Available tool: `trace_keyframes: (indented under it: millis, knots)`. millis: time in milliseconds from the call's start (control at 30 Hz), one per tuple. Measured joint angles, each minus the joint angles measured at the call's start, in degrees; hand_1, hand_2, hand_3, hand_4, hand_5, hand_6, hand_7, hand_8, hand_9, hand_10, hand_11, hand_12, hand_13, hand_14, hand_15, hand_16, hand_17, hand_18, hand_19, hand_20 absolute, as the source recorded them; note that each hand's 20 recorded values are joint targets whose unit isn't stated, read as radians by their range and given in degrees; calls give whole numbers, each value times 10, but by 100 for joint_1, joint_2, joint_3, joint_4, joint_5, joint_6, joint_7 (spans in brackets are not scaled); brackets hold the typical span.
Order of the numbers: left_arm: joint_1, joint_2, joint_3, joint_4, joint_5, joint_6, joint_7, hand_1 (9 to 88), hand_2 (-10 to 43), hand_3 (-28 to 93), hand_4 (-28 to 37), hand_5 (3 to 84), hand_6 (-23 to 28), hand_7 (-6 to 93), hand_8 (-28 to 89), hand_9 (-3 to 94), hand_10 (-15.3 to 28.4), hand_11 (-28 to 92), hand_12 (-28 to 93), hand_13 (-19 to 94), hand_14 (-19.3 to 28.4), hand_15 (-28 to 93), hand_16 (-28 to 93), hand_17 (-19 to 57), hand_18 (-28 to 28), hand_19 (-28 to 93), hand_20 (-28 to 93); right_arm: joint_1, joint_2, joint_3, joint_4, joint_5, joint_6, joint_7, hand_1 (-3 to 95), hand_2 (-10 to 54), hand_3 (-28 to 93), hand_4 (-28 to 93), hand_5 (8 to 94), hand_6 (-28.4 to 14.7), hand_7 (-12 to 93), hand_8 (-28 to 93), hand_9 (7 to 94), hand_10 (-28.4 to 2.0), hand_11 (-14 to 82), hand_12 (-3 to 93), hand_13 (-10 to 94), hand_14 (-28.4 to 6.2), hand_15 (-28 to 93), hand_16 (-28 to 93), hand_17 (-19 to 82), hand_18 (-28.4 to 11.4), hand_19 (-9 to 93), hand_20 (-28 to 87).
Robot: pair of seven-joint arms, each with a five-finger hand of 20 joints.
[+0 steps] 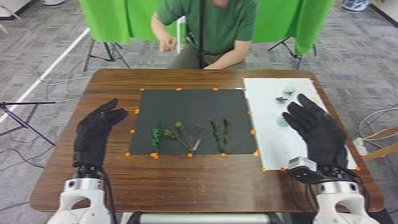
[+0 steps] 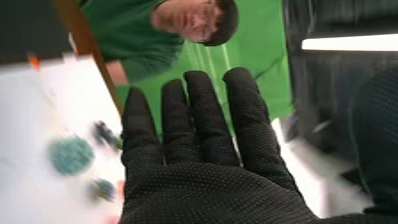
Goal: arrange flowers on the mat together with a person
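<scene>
Mat: While one black mat is lying between left hand and right hand, several green stems are resting there.
White sheet: three small plants are lying near right hand.
Fingers: left hand's are bent, right ones spread.

There is room to pass over the far half of the black mat, & over the desk btwn mat & robot. Green sprigs obstruct the mat's near half; R robot hand is above the white sheet.

Both gloved hands raised, left fingers bent, right fingers nearly straight, palms inward.Left hand and right hand apart, both open.
</scene>
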Motion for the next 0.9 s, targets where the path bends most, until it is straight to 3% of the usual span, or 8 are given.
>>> trace_keyframes:
  millis: [67, 167, 300, 400, 467, 600, 667, 900]
  knots:
    - [0, 0, 0, 0, -2, 4, 0, 308, -45, 633, -182, 487, 33, 132, -58, 506, 134, 208, 146, 424, 167, 154, -9, 100, 100, 59, 197, 150, 143, 2, 51, -861, 200, 34, 255, -94, 752, -204, 435, -20, 153, -104, 455, -148, 98, 186, 506, -129, 244, 237, 229, -142, 330, 356]
    - [0, 0, 0, 0, -5, 6, 0, 308, -44, 632, -181, 487, 33, 132, -58, 506, 134, 208, 146, 424, 168, 154, -9, 100, 101, 59, 197, 546, 504, -17, 180, -1826, 503, 359, 279, -95, 752, -239, 464, -4, 188, -114, 489, -152, 180, 213, 558, -126, 404, 206, 238, -160, 469, 351]
    - [-1, 3, 8, 1, -5, 8, -1, 309, -44, 631, -181, 487, 33, 132, -58, 506, 134, 207, 146, 423, 168, 153, -9, 100, 101, 59, 197, 1346, 1209, -456, 503, -2548, 1196, 1429, 299, -95, 738, -256, 505, 6, 195, -113, 525, -157, 219, 227, 589, -124, 454, 211, 269, -166, 519, 355]
    - [-1, 3, 12, 2, -5, 12, -2, 310, -44, 631, -181, 487, 33, 131, -58, 506, 134, 207, 146, 423, 167, 154, -9, 100, 100, 58, 197, 1937, 1613, -805, 774, -3375, 1286, 2210, 313, -95, 740, -265, 525, 7, 194, -111, 535, -157, 224, 228, 594, -124, 469, 213, 281, -163, 519, 352]
    - [0, 3, 12, 1, -5, 19, -2, 309, -44, 632, -181, 487, 33, 131, -57, 506, 134, 207, 146, 424, 168, 154, -9, 100, 100, 58, 197, 2250, 1750, -895, 904, -4084, 896, 2564, 322, -95, 740, -274, 531, 8, 192, -109, 539, -158, 228, 229, 594, -124, 479, 213, 284, -164, 518, 352]
    - [11, 3, 8, -2, -6, 30, -1, 309, -46, 632, -180, 487, 33, 132, -57, 506, 134, 207, 146, 424, 168, 154, -9, 100, 100, 58, 197, 2748, 1908, -1030, 1126, -5295, -637, 2862, 340, -95, 727, -280, 544, 12, 191, -108, 560, -161, 231, 229, 611, -124, 493, 212, 300, -167, 529, 355]
    - [20, 3, 5, -3, -7, 33, -1, 308, -47, 634, -181, 487, 33, 132, -57, 506, 133, 207, 146, 424, 168, 154, -9, 99, 100, 58, 197, 2926, 1981, -1175, 1240, -5733, -1157, 2938, 342, -95, 722, -281, 553, 14, 191, -108, 572, -162, 234, 230, 623, -124, 497, 213, 308, -170, 537, 358]
    - [40, 7, 4, -5, -15, 42, 0, 309, -45, 633, -181, 487, 33, 131, -57, 506, 134, 207, 146, 423, 168, 154, -9, 100, 100, 57, 196, 3047, 2049, -1456, 1586, -7592, -1355, 3102, 339, -95, 714, -282, 543, 14, 180, -106, 573, -166, 230, 231, 626, -126, 502, 214, 309, -172, 542, 354]
